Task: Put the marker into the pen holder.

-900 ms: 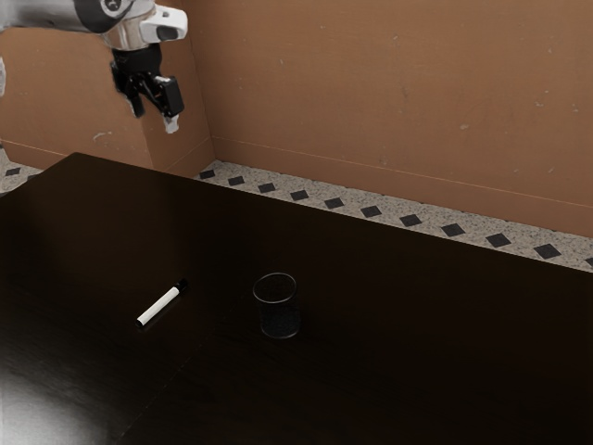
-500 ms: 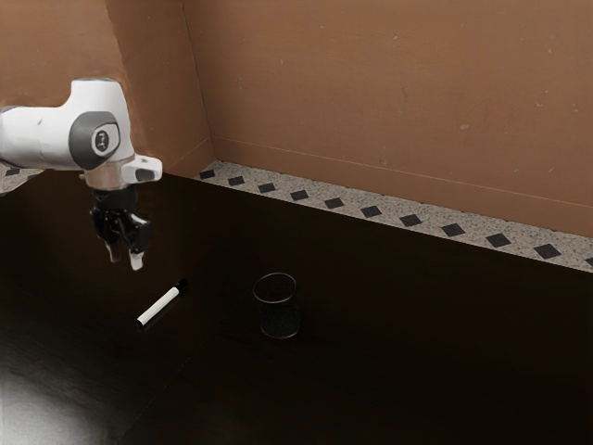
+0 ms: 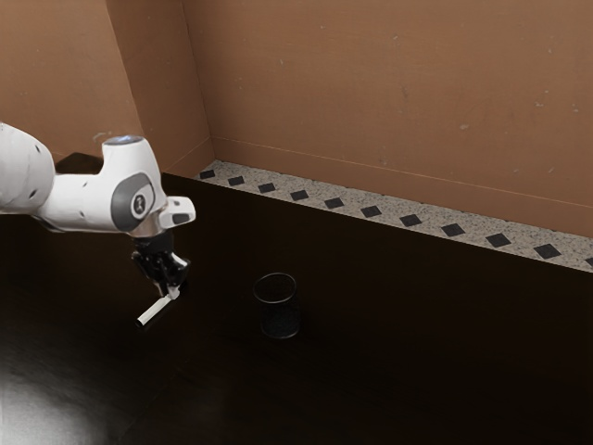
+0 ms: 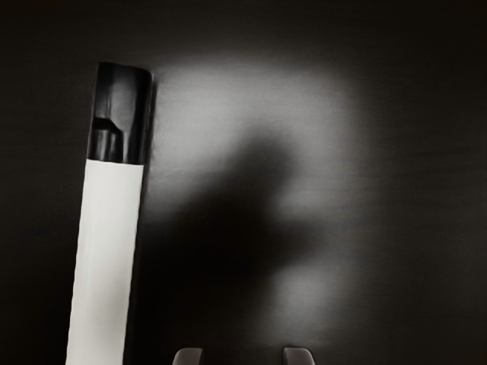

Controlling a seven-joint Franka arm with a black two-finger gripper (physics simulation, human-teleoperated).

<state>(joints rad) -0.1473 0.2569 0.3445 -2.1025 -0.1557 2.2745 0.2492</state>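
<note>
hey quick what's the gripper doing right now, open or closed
Gripper: open, holding nothing; its jaws stand apart, with the marker beside them, not between.

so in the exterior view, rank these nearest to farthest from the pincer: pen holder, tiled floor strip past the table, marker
1. Marker: on the table, right by the pincer.
2. Pen holder: standing on the table, toward the exterior view's right.
3. Tiled floor strip: past the table's far edge.
</note>
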